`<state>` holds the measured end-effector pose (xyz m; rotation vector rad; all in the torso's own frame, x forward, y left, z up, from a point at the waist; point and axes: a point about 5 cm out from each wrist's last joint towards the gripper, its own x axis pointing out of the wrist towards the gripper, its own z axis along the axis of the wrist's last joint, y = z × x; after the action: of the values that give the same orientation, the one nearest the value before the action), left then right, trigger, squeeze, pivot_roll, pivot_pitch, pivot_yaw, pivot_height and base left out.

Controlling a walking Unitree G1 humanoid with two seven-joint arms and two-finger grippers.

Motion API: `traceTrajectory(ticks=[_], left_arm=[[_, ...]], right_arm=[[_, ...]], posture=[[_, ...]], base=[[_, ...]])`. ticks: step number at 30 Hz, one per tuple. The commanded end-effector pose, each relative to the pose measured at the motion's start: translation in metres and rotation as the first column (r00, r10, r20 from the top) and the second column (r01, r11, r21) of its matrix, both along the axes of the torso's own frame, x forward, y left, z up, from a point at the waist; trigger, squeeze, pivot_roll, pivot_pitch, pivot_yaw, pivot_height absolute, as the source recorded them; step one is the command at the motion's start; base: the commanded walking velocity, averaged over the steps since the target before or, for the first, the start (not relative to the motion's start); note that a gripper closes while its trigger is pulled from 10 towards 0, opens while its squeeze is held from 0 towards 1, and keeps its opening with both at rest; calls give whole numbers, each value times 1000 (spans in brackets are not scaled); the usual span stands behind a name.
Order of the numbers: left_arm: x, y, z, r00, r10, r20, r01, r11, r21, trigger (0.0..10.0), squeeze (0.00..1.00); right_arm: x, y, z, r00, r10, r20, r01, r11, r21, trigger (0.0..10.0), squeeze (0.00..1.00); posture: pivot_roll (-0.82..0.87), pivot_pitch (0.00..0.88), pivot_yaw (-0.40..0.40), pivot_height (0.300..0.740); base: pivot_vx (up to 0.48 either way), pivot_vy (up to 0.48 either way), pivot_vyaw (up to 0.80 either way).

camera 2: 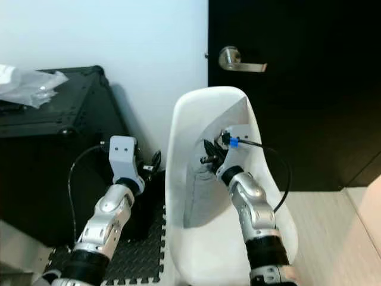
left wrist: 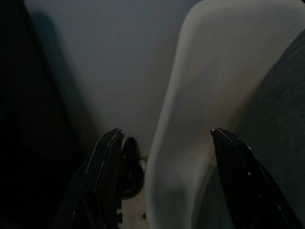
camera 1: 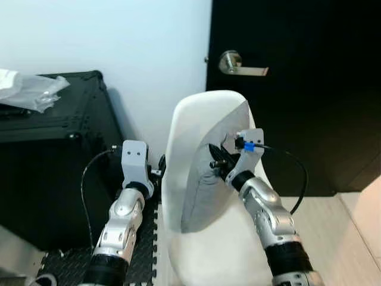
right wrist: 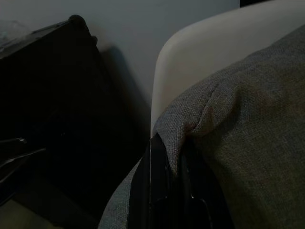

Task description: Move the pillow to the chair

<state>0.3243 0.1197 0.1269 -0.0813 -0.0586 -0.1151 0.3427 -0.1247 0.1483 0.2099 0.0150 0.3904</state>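
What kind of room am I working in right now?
Probably a room corner or entry area of a home or office. A black door with a lever handle stands behind a white shell chair, beside a black case. The right gripper holds the grey pillow on the chair.

A white moulded chair [camera 1: 196, 238] stands against the pale wall, just beside a black door. A grey pillow [camera 1: 214, 173] sits upright in its seat, leaning on the backrest. Left of the chair, a black hard case [camera 1: 53, 149] stands on the floor with crumpled clear plastic wrap [camera 1: 27, 89] lying on its lid. Black interlocking foam mats [camera 1: 71, 259] cover the floor under the case and run up to the chair; right of the chair, the floor [camera 1: 333, 232] is pale tile.
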Motion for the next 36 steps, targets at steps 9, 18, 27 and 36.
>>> traceTrajectory(ticks=[9,18,27,36], left_arm=[[-3,5,-8,999,9,-36,-8,1000,29,10000,0],[-4,6,-8,999,21,-29,-19,998,53,10000,0],[-5,5,-8,999,18,-28,-17,998,56,10000,0],[-7,6,-9,999,21,-33,-19,998,58,10000,0]], right_arm=[[5,4,3,1000,23,-19,-22,998,54,10000,0],[1,15,9,992,122,-1,-122,990,72,10000,0],[-3,20,10,987,156,25,-157,985,67,10000,0],[1,24,18,984,174,37,-177,981,75,10000,0]], posture=[[-63,115,41,690],[-62,109,33,640],[-62,111,35,620],[-58,123,39,620]], base=[[0,0,0],[0,0,0],[0,0,0],[0,0,0]])
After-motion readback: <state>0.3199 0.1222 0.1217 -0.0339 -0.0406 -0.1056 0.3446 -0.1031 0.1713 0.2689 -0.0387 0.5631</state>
